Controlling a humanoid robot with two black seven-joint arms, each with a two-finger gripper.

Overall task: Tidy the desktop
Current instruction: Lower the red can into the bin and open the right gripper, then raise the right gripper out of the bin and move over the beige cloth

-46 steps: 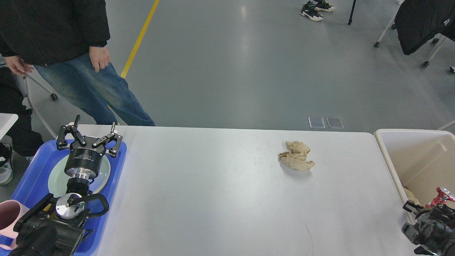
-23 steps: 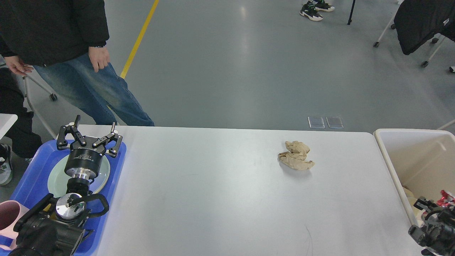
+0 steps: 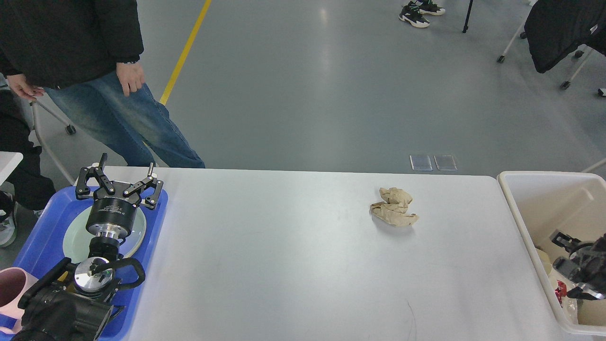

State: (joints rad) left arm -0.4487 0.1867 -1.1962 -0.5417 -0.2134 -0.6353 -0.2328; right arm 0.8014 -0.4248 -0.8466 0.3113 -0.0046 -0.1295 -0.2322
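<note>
At far left, a pink mug [image 3: 10, 289] is seen at the edge of the blue plastic tray [image 3: 154, 246], where a pale green round plate [image 3: 135, 232] lies under the left claw [image 3: 119, 182], spread wide and empty. The wide white counter [image 3: 284, 255] is crossed next; one crumpled tan paper wad [image 3: 394, 213] is left on it, right of centre. Over the cream plastic bin [image 3: 513, 208], the right claw [image 3: 565, 248] is seen, but its opening cannot be told. A light wad could be nudged away by a low approach, or the bin rim clipped.
</note>
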